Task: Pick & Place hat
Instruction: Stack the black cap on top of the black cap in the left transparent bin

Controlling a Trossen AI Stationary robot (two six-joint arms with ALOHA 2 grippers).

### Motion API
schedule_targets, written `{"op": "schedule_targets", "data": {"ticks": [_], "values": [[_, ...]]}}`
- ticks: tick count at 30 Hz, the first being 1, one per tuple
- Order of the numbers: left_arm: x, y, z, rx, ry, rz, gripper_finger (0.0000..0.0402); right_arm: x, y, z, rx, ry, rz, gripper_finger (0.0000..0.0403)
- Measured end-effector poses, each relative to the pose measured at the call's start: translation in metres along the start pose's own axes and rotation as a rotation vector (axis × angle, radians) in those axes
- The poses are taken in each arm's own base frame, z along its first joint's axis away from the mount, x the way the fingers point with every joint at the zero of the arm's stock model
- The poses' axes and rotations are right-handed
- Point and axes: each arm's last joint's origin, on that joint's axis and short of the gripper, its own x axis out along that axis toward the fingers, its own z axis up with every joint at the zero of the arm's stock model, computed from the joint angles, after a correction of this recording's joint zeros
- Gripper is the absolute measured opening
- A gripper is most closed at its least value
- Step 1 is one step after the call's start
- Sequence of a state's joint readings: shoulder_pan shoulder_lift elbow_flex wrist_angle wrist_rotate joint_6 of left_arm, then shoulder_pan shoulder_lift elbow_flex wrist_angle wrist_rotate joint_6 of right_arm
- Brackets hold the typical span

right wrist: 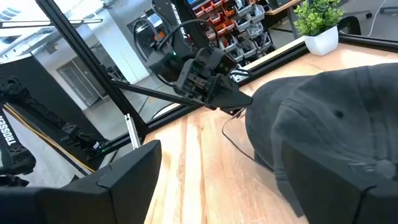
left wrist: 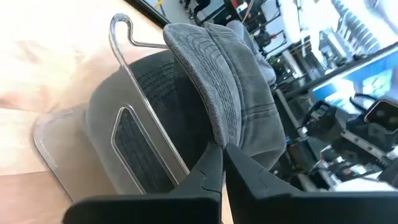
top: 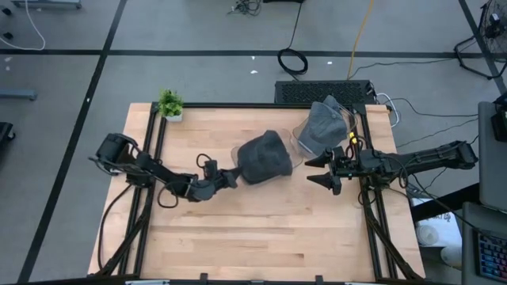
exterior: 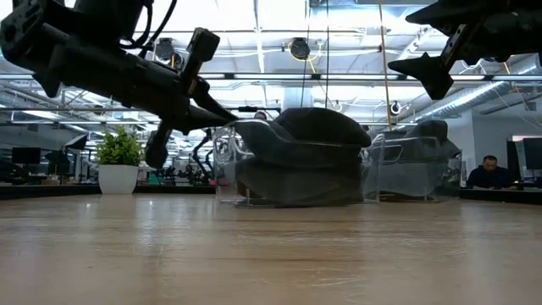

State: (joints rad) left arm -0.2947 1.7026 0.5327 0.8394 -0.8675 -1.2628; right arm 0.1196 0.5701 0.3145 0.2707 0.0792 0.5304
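A dark grey hat sits over a clear plastic stand in the middle of the table. My left gripper reaches it from the table's left and is shut on its brim. My right gripper hovers open just right of the hat, raised above the table. In the right wrist view the hat's crown lies in front of the open fingers, and the left gripper shows beyond it. A second, lighter grey hat rests on another clear stand at the table's far right. My left gripper pinches the dark hat's stitched brim at its edge between the two fingers. The fingers come slanting down from the table's left. The hat rests on the clear stand, crown up.
A small potted plant stands at the table's far left corner. Black frame rails run along the table's left and right sides. Bare wood stretches along the near half. A person sits in the room beyond.
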Motion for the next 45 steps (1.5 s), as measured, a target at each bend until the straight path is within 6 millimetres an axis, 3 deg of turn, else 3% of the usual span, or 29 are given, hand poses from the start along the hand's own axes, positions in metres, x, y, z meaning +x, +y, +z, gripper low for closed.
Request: {"op": "schedule_targets", "data": {"ticks": [12,24,30,36,45], "values": [[0.001,-0.002,-0.001,0.040,0.015,-0.033,0.0056,0.000,0.000,0.000,0.000,0.000,-0.001,0.0318],[-0.002,-0.010,-0.002,0.119,0.057,-0.107,0.0226,0.000,0.000,-0.001,-0.001,0.008,-0.003,0.0318],[-0.008,-0.020,0.004,0.159,0.138,-0.184,0.0286,0.000,0.000,-0.001,0.000,0.008,-0.003,0.0318],[-0.019,-0.031,0.021,0.181,0.199,-0.183,0.0307,0.000,-0.001,-0.001,0.000,0.010,-0.004,0.0318],[-0.040,-0.025,0.047,0.206,0.321,-0.007,0.0290,0.000,0.000,-0.001,0.000,0.009,-0.003,0.0318]]}}
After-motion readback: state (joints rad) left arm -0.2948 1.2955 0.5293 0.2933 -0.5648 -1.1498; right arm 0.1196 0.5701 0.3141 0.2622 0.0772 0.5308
